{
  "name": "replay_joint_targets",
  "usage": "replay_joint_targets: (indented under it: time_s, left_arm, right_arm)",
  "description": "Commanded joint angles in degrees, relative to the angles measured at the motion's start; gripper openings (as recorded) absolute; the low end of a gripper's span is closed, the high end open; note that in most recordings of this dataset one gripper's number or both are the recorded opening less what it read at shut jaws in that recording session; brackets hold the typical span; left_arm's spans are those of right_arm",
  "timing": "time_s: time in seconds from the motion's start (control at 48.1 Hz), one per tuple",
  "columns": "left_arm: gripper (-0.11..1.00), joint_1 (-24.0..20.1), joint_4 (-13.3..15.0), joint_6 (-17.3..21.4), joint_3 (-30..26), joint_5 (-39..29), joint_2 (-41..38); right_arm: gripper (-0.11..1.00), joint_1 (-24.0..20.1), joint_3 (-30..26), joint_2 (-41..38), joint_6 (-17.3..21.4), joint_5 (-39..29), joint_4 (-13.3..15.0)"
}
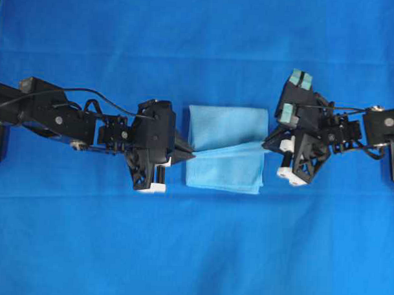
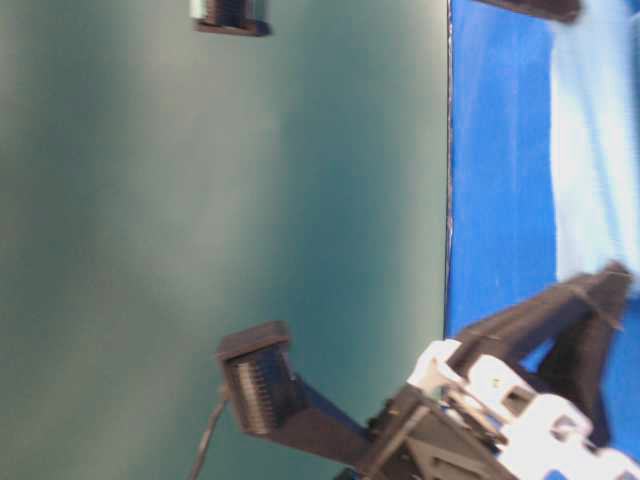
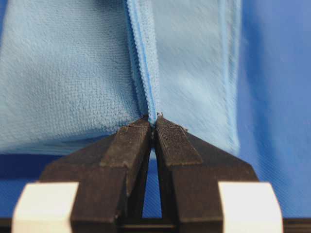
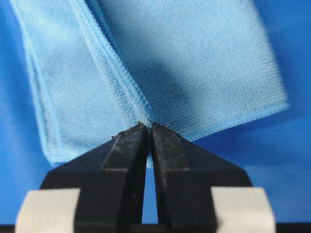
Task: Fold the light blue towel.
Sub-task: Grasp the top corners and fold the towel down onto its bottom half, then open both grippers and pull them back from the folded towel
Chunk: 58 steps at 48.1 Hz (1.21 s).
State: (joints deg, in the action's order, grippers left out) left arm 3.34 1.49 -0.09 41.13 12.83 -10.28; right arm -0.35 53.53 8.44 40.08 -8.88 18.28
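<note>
The light blue towel [image 1: 226,148] lies mid-table, part folded, with one layer lifted across it from side to side. My left gripper [image 1: 190,149] is shut on the towel's left edge; in the left wrist view the stitched hem [image 3: 144,63] runs straight into the closed fingertips [image 3: 154,121]. On the other side my right gripper [image 1: 268,145] is shut on the right edge, and the right wrist view shows the hemmed layers [image 4: 114,73] pinched at its tips [image 4: 149,125]. The table-level view catches the pale towel [image 2: 600,140] at its upper right.
A royal-blue covering [image 1: 193,251] spreads over the whole table. Both black arms reach in from the sides at mid height. In the table-level view, turned on its side, a green wall [image 2: 220,200] fills the left and part of an arm [image 2: 520,400] sits at the bottom.
</note>
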Motion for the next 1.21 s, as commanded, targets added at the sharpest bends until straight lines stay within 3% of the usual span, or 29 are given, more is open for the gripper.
replay_joint_targets:
  time_s: [0.0,0.458,0.541,0.583,0.687,0.791,0.832,1.186]
  left_arm:
    - [0.02,1.8,0.1,-0.1,-0.2,0.9,0.3]
    - [0.03,1.1,0.2,-0.1,-0.6,1.8,-1.7]
    - [0.03,1.1,0.2,-0.2,-0.7,2.7,-1.7]
    - [0.08,1.1,0.1,-0.1,-0.6,3.0,-1.6]
    - [0.36,1.3,0.1,-0.1,-0.8,3.3,-1.1]
    - [0.69,1.3,0.1,0.6,-0.6,3.3,0.4]
    - [0.77,1.3,0.1,1.1,-0.5,3.0,1.2]
    - [0.69,1.1,0.2,3.0,3.6,-1.3,15.3]
  right_arm:
    - [0.03,-1.1,-0.4,-1.1,0.8,2.3,-0.2]
    - [0.05,-1.4,-1.6,-4.2,1.9,3.7,-0.1]
    - [0.25,-1.7,-1.7,-4.2,1.9,3.8,-0.2]
    - [0.38,-1.9,-1.8,-4.2,1.9,3.7,-0.1]
    - [0.64,-2.9,-2.4,-4.0,1.9,3.4,-0.1]
    - [0.6,-3.9,-2.9,-3.3,1.8,2.9,-0.1]
    - [0.58,-4.3,-3.1,-2.6,1.8,2.5,-0.1]
    - [0.59,-11.2,-6.6,8.9,1.2,-6.2,1.0]
